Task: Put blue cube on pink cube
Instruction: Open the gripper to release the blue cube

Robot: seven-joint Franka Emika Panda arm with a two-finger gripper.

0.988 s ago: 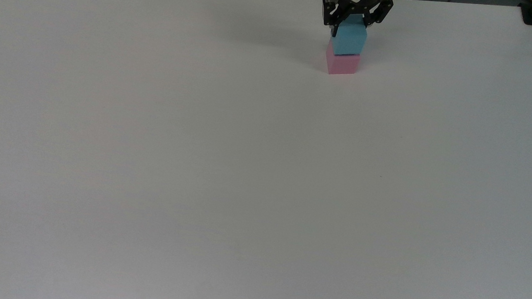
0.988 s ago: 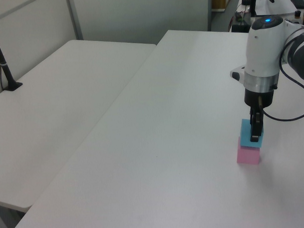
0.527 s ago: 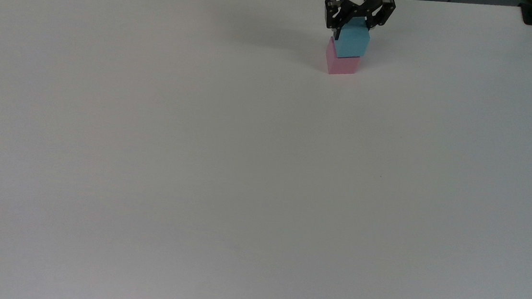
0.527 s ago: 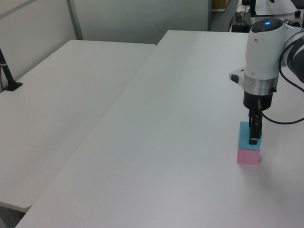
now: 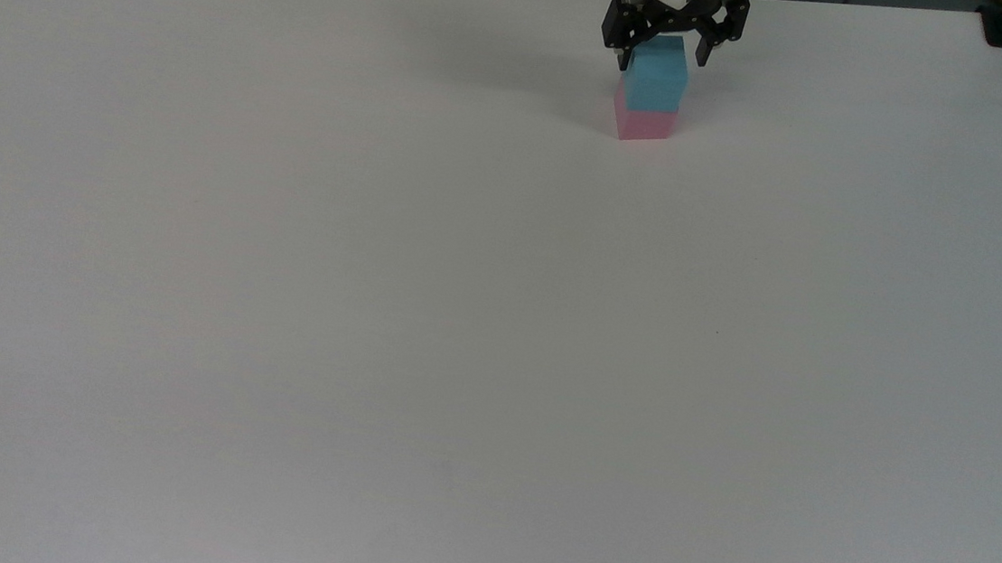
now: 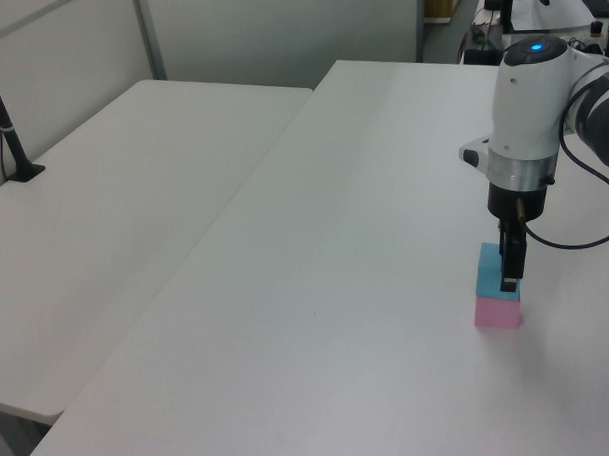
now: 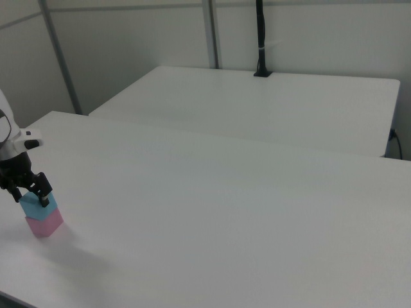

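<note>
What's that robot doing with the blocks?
The robot arm has stacked the blue cube on the pink cube, near the far edge of the white table in the top view. Its tool is open, its fingers on either side of the blue cube's top. The blue cube sits squarely on the pink one.

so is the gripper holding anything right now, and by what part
Nothing held: the gripper is open, fingers apart beside the blue cube's upper sides; it rests on the pink cube.
</note>
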